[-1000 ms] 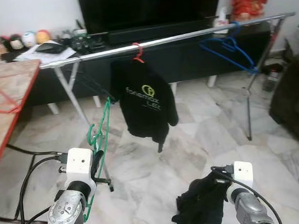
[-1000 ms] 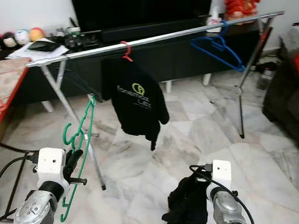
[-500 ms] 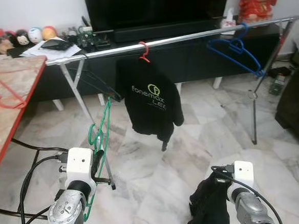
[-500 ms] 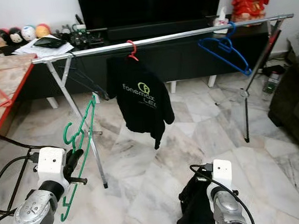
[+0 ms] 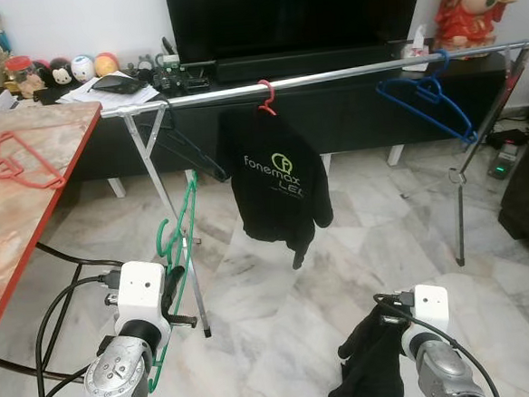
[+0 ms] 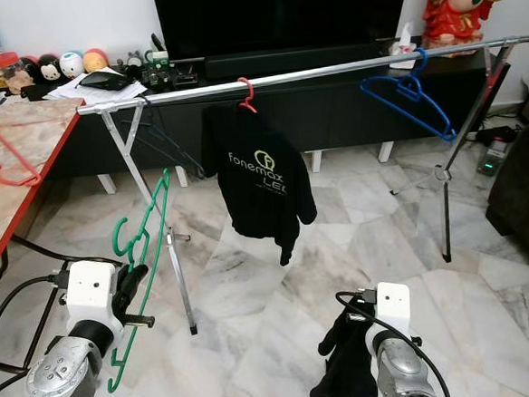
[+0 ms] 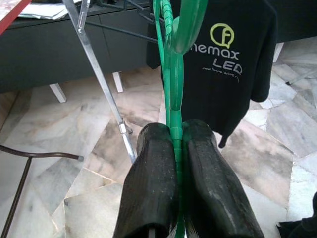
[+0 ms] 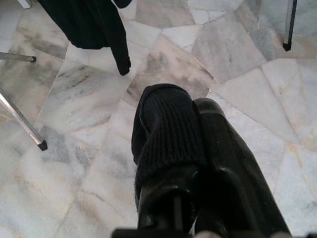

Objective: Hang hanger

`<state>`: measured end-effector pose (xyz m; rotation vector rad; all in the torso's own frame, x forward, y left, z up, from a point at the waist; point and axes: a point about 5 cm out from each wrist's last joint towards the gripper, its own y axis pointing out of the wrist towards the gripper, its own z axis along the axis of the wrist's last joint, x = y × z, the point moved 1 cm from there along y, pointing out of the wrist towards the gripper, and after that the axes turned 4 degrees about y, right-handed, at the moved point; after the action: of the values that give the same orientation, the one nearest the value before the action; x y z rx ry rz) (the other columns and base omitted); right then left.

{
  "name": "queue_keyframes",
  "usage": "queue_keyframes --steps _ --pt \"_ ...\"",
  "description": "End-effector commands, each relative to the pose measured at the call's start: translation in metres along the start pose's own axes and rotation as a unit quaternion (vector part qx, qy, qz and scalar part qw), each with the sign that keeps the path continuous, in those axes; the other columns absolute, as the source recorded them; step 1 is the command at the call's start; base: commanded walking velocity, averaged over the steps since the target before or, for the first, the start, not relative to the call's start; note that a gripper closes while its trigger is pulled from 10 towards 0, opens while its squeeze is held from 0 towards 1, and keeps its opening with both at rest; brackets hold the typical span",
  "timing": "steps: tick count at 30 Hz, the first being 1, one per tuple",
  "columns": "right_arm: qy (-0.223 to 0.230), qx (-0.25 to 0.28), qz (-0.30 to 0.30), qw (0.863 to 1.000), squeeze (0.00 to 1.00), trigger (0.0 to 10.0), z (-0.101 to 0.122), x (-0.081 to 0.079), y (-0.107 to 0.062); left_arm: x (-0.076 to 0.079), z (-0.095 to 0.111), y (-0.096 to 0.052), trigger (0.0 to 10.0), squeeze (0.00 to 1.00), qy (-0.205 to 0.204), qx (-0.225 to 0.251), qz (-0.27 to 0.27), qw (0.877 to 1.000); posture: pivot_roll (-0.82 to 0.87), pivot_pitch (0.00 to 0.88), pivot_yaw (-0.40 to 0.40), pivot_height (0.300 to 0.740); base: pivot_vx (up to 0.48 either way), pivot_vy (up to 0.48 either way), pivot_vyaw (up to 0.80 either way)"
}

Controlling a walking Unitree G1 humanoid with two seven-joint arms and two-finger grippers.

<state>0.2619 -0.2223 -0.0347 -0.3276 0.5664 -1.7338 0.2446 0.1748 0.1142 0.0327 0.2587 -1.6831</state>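
My left gripper (image 7: pixel 174 136) is shut on a green hanger (image 5: pixel 180 230), held upright low on the left, below the silver clothes rail (image 5: pixel 328 68). My right gripper (image 8: pixel 190 106) is shut on a black knitted garment (image 5: pixel 371 364) that dangles from it low on the right. On the rail hang a black printed shirt (image 5: pixel 280 184) on a red hanger (image 5: pixel 264 96) and an empty blue hanger (image 5: pixel 424 96). Another red hanger (image 5: pixel 18 157) lies on the table at the left.
The rail's folding legs (image 5: pixel 167 205) stand right beside the green hanger. A red-edged marble table (image 5: pixel 12 225) is on the left. A black TV cabinet (image 5: pixel 349 111) runs behind the rail. Black cables (image 5: pixel 54 304) run along my arms.
The whole view has shifted as the camera moved: the rail and shirt now sit further right and the table shows more. Both grippers keep their hold.
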Motion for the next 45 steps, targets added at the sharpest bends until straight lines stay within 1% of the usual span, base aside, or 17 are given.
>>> queue_keyframes --steps 1,24,34,45 --pt "0.004 0.018 -0.002 1.000 0.00 10.0 0.0062 0.0009 0.0008 -0.0001 0.0030 -0.0022 10.0 0.00 -0.005 0.005 -0.002 1.000 0.01 0.000 0.009 0.740 0.000 0.000 0.00" --pt "0.001 0.017 -0.001 1.000 0.00 10.0 0.0062 0.0011 0.0009 -0.0001 0.0029 -0.0014 10.0 0.00 -0.002 0.002 0.000 1.000 0.01 0.000 0.008 0.740 0.000 0.000 0.00" --pt "0.007 0.011 -0.001 1.000 0.00 10.0 0.0052 0.0005 0.0011 -0.0005 0.0029 -0.0011 10.0 0.00 -0.001 0.002 -0.001 1.000 0.01 0.000 0.009 0.740 0.000 0.000 0.00" --pt "0.005 0.011 0.001 1.000 0.00 10.0 0.0053 0.0003 0.0011 0.0001 0.0036 -0.0015 10.0 0.00 -0.007 0.005 -0.004 1.000 0.01 0.000 0.009 0.740 -0.044 0.000 -0.79"
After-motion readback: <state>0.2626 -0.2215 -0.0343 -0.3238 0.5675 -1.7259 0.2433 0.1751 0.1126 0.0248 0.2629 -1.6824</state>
